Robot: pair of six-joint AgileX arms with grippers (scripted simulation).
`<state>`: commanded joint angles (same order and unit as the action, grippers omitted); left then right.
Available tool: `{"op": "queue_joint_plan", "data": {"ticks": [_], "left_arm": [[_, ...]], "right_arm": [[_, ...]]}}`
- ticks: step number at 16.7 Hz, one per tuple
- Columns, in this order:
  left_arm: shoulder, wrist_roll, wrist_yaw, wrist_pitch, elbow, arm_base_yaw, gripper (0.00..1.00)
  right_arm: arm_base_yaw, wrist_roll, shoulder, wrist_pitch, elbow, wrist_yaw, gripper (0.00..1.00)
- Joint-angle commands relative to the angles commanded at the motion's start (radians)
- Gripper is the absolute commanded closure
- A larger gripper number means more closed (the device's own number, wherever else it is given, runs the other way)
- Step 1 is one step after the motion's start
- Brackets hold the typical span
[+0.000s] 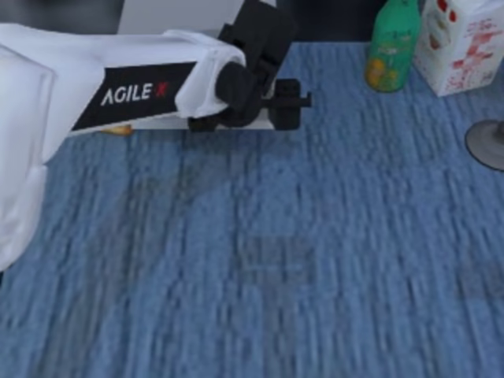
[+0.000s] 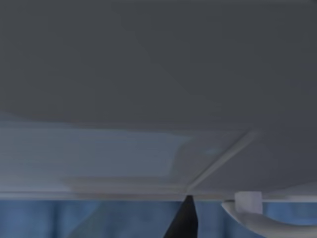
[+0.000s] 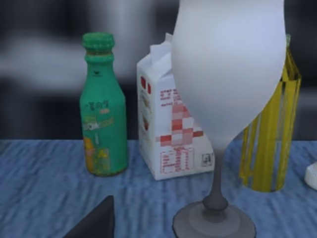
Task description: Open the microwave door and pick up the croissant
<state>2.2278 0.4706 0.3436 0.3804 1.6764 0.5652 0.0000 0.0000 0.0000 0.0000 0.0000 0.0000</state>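
Microwave door (image 2: 148,59) fills most of the left wrist view as a grey window in a pale frame, seen from very close, with a pale curved handle (image 2: 267,223) at its lower edge. In the top view the left arm is stretched across the far left of the blue cloth-covered table (image 1: 315,276), and the left gripper (image 1: 295,98) is placed at the front edge of the microwave (image 1: 181,12), of which only a pale strip shows at the far edge. Only 1 dark fingertip is seen in the wrist view, touching or nearly touching the frame's lower edge, so whether the fingers are spread or closed cannot be told. No grasp on the handle is shown, and the door is judged not yet opened.

A small golden-brown sliver (image 1: 118,130) peeks out below the arm near the microwave; it may be the croissant, but this cannot be confirmed.

The right arm is kept out of the top view; from its wrist camera a green bottle (image 3: 101,114), a milk carton (image 3: 171,129), a wine glass (image 3: 223,99) and a yellow bottle (image 3: 270,144) are seen at the far right.

Risk is judged to lie in the grip: if the fingers close beside the handle rather than around it, the pull would slip, or the whole microwave would be dragged.
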Motion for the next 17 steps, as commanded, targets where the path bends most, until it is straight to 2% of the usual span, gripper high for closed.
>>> {"op": "queue_joint_plan", "data": {"ticks": [4, 5, 12, 13, 17], "left_arm": [[0.0, 0.0, 0.0, 0.0, 0.0, 0.0, 0.98], [0.0, 0.0, 0.0, 0.0, 0.0, 0.0, 1.0], [0.0, 0.0, 0.0, 0.0, 0.0, 0.0, 1.0], [-0.026, 0.004, -0.016, 0.008, -0.051, 0.036, 1.0], [-0.055, 0.014, 0.001, -0.015, -0.093, 0.034, 1.0]], "right_arm": [[0.0, 0.0, 0.0, 0.0, 0.0, 0.0, 0.0], [0.0, 0.0, 0.0, 0.0, 0.0, 0.0, 0.0], [0.0, 0.0, 0.0, 0.0, 0.0, 0.0, 0.0], [0.0, 0.0, 0.0, 0.0, 0.0, 0.0, 0.0], [0.0, 0.0, 0.0, 0.0, 0.0, 0.0, 0.0]]}}
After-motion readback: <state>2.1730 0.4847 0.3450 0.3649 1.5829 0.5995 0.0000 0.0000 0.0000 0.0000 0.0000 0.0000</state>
